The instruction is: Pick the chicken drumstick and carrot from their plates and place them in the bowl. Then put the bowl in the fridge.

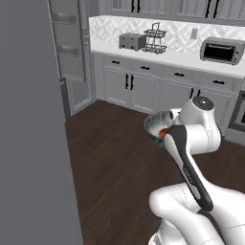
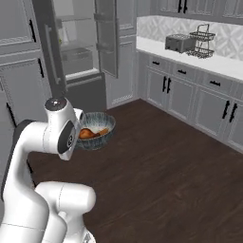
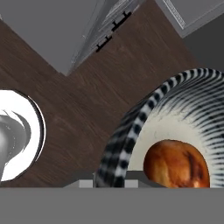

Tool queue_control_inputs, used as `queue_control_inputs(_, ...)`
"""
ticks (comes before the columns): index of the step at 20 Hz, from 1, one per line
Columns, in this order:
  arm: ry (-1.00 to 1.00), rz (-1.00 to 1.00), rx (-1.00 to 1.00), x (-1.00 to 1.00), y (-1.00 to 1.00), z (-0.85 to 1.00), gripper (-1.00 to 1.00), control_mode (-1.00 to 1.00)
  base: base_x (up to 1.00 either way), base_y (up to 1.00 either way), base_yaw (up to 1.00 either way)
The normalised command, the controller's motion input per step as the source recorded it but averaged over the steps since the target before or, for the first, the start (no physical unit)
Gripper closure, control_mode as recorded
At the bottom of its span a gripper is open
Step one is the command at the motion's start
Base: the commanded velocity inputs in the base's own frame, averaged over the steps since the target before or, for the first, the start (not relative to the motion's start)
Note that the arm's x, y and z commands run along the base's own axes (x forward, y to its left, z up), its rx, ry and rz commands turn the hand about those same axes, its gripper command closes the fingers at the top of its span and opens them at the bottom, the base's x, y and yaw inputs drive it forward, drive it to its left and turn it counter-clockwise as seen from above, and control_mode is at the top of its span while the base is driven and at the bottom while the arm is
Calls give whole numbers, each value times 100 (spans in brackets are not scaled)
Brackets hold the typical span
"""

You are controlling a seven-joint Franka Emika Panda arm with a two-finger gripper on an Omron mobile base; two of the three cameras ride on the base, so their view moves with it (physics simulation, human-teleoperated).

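Note:
The dark speckled, ribbed bowl (image 2: 102,124) hangs in the air over the dark wood floor, beside my white forearm. In the hand view my gripper (image 3: 109,181) is shut on the bowl's (image 3: 131,131) striped rim at the bottom edge. The reddish-brown chicken drumstick (image 3: 176,166) lies inside on the pale bottom. It also shows in the right base view as the drumstick (image 2: 87,134), with the orange carrot (image 2: 103,131) beside it. In the left base view the bowl (image 1: 155,125) peeks out from behind my wrist. The fridge (image 2: 76,54) stands open beyond the bowl, shelves showing. The plates are out of view.
The fridge's open door (image 2: 107,38) swings out toward the room, and a nearby cabinet's grey side (image 1: 33,119) walls off the left. A counter (image 1: 167,55) along the back wall carries a toaster (image 1: 132,41), a wire rack (image 1: 155,38) and a toaster oven (image 1: 221,50). Grey cabinets run below it.

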Motion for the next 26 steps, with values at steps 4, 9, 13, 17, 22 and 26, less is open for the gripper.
queue_control_inputs(4, 0, 0, 0, 0, 0, 0, 100, 100, 100, -37, 16)
queue_control_inputs(9, 0, 0, 0, 0, 0, 0, 100, 100, 100, -25, 21)
queue_control_inputs(13, 0, 0, 0, 0, 0, 0, 100, 100, 100, -3, 33)
queue_control_inputs(17, 0, 0, 0, 0, 0, 0, 100, 100, 100, -2, 31)
queue_control_inputs(22, 0, 0, 0, 0, 0, 0, 100, 100, 100, 0, 22)
queue_control_inputs(26, 0, 0, 0, 0, 0, 0, 100, 100, 100, 0, 16)
